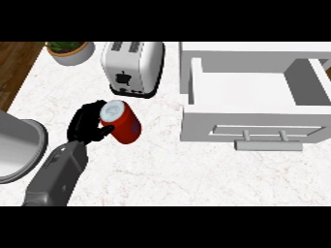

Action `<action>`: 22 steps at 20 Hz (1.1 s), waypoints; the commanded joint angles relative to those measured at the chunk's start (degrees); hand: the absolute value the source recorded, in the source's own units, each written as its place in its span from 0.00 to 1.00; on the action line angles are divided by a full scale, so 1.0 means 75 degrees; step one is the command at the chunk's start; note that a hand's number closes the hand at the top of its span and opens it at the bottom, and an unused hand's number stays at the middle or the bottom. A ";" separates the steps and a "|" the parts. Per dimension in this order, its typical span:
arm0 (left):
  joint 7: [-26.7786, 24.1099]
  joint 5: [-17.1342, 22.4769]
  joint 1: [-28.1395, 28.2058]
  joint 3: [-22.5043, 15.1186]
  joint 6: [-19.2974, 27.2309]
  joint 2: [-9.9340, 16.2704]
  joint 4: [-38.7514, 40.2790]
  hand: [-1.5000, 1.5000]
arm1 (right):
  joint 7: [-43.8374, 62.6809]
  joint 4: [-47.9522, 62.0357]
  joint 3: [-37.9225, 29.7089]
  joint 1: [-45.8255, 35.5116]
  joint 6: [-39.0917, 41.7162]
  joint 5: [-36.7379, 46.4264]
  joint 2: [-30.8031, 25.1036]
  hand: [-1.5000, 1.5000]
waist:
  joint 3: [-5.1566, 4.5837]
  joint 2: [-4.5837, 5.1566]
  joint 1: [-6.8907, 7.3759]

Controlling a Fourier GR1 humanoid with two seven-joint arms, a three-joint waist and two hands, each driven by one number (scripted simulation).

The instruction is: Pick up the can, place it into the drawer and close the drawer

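Observation:
A red can (124, 125) with a white top is held a little tilted over the marble counter, left of centre. My left hand (87, 123) is curled round its left side, shut on it, and the forearm runs in from the lower left. The white drawer (258, 123) stands pulled open at the right, with nothing in its inner floor. Its grey handle (268, 144) faces the near side. The can is left of the drawer's front, a short gap apart. My right hand does not show.
A silver toaster (132, 68) stands just behind the can. A potted plant (69, 51) sits at the back left corner. A large grey cylinder (7, 145) fills the left edge. Dark wooden floor (0, 68) lies beyond the counter's left edge.

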 commanded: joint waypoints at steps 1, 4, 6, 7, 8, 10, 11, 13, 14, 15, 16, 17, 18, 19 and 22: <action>0.0185 0.0273 0.0164 0.0067 0.1094 -0.0557 -0.1045 1.00 | 0.0114 -0.0070 -0.0260 0.0093 0.0019 -0.0510 -0.0115 0.00 | 0.0005 -0.0026 0.0030; 0.0372 0.0112 0.0276 -0.0313 0.1604 -0.0916 -0.2208 1.00 | -0.0113 -0.0007 0.0187 0.0051 -0.0192 0.0173 0.0079 0.00 | 0.0013 -0.0059 0.0144; 0.0829 0.0364 0.0402 -0.0833 0.1984 -0.0993 -0.2886 1.00 | 0.0144 -0.0210 0.0101 -0.0034 -0.0283 0.0012 0.0081 0.00 | 0.0004 -0.0040 0.0069; 0.1372 0.0203 0.0442 -0.0676 0.2003 -0.0927 -0.3507 1.00 | 0.0153 -0.0222 0.0019 0.0097 -0.0028 0.0050 0.0081 0.00 | 0.0005 -0.0034 0.0094; 0.1542 0.0432 0.0403 -0.1007 0.2230 -0.1000 -0.3785 1.00 | 0.0120 0.0163 -0.0199 -0.0067 -0.0060 -0.0166 -0.0246 0.00 | 0.0010 -0.0072 0.0131; 0.2421 0.0349 0.0474 -0.1045 0.2454 -0.0928 -0.4735 1.00 | -0.0027 -0.0168 0.0177 0.0230 -0.0234 0.0090 0.0075 0.00 | 0.0006 -0.0040 0.0091; 0.2513 0.0630 0.0241 -0.1612 0.3166 -0.1005 -0.4772 1.00 | -0.0102 -0.0053 -0.0207 0.0320 0.0118 -0.0324 0.0077 0.00 | 0.0005 -0.0059 -0.0027; 0.3183 0.0568 0.0807 -0.1654 0.3073 -0.1008 -0.5901 1.00 | 0.0139 -0.0198 0.0136 0.0025 -0.0340 0.0052 0.0079 0.00 | -0.0006 0.0020 -0.0012; 0.3361 0.0787 0.0391 -0.2311 0.3816 -0.1008 -0.6047 1.00 | 0.0111 -0.0326 0.0103 0.0080 -0.0242 -0.0144 0.0080 0.00 | -0.0003 -0.0017 -0.0039; 0.3630 0.0603 0.0608 -0.2086 0.3795 -0.1009 -0.6569 1.00 | 0.0488 -0.0524 -0.0158 0.0215 -0.0300 -0.0606 -0.0036 0.00 | -0.0008 0.0009 -0.0051; 0.4174 0.0525 0.0685 -0.2198 0.3965 -0.1010 -0.7096 1.00 | 0.0236 -0.0056 -0.0158 -0.0138 -0.0212 -0.0189 -0.0178 0.00 | -0.0004 0.0015 0.0001; 0.3977 0.0609 0.0916 -0.2696 0.4457 -0.1010 -0.7354 1.00 | 0.0202 -0.0734 0.0070 0.0490 -0.0262 -0.0511 0.0078 0.00 | -0.0007 0.0006 -0.0100; 0.4426 0.0618 0.0567 -0.2774 0.4738 -0.1011 -0.7579 1.00 | -0.0053 -0.0243 0.0167 0.0308 -0.0205 -0.0209 0.0079 0.00 | -0.0004 0.0020 -0.0099; 0.4692 0.0373 0.0830 -0.2890 0.4754 -0.1011 -0.7954 1.00 | 0.0165 -0.0265 0.0129 0.0236 -0.0178 -0.0266 0.0079 0.00 | -0.0007 0.0034 -0.0082; 0.4782 0.0240 -0.0186 -0.2327 0.4736 -0.0854 -0.7169 1.00 | -0.0185 -0.0254 0.0250 0.0226 -0.0105 -0.0034 0.0073 0.00 | -0.0009 0.0070 -0.0179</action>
